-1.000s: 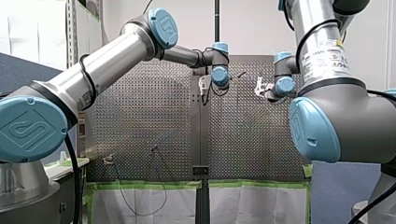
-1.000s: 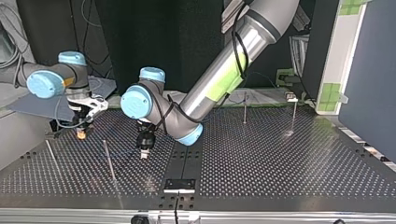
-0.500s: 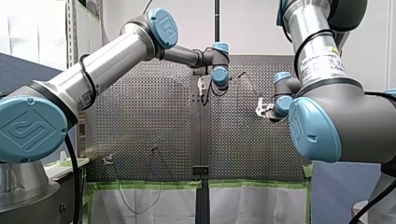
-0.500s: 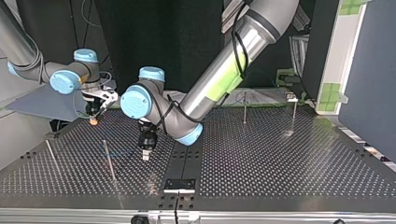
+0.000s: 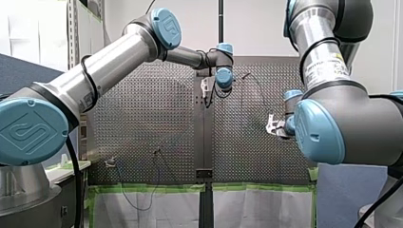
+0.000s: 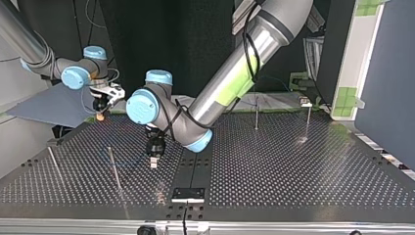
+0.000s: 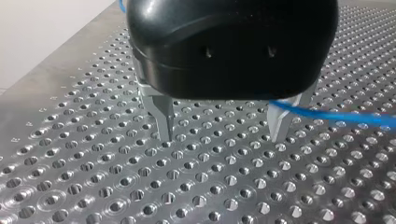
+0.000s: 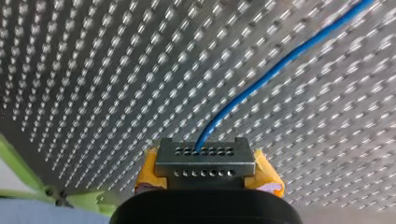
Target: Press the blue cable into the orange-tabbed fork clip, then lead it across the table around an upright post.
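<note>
Gripping the blue cable (image 8: 261,79), my right arm's jaws are clamped together on it, with yellow pads (image 8: 267,176) either side of a grey perforated block. The cable runs ahead over the perforated metal worktop (image 8: 93,70). My left arm's jaws stand apart, metal fingers (image 7: 163,119) pointing down just above the worktop, with the cable passing beside one finger. In the top view my left arm reaches down near a thin upright post (image 6: 113,166).
</note>
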Tool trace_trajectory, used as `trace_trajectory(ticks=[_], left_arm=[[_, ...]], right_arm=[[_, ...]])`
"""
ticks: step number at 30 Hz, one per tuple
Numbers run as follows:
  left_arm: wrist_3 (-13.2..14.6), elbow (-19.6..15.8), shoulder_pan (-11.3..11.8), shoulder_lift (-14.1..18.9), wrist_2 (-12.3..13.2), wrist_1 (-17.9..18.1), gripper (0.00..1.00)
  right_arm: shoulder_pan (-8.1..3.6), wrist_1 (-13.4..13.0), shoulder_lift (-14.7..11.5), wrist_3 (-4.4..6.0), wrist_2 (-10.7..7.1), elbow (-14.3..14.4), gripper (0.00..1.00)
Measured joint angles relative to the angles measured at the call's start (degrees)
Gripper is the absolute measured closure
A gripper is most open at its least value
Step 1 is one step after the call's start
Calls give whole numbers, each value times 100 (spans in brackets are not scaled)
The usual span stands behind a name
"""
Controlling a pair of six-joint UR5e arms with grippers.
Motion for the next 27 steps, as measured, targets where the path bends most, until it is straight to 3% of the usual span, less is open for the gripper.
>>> trace_trajectory(ticks=[6,17,22,27], left_arm=[[-15,-1,3,-1,-2,0,0],[-18,5,5,0,-28,0,0],[-1,6,5,0,-78,1,0],[6,10,1,1,-86,1,0]], right_arm=[[-138,-323,322,85,4,2,100],[-221,-905,903,309,27,-23,100],[-303,-1165,1165,314,27,-104,100],[-415,-1466,1464,233,37,-201,100]])
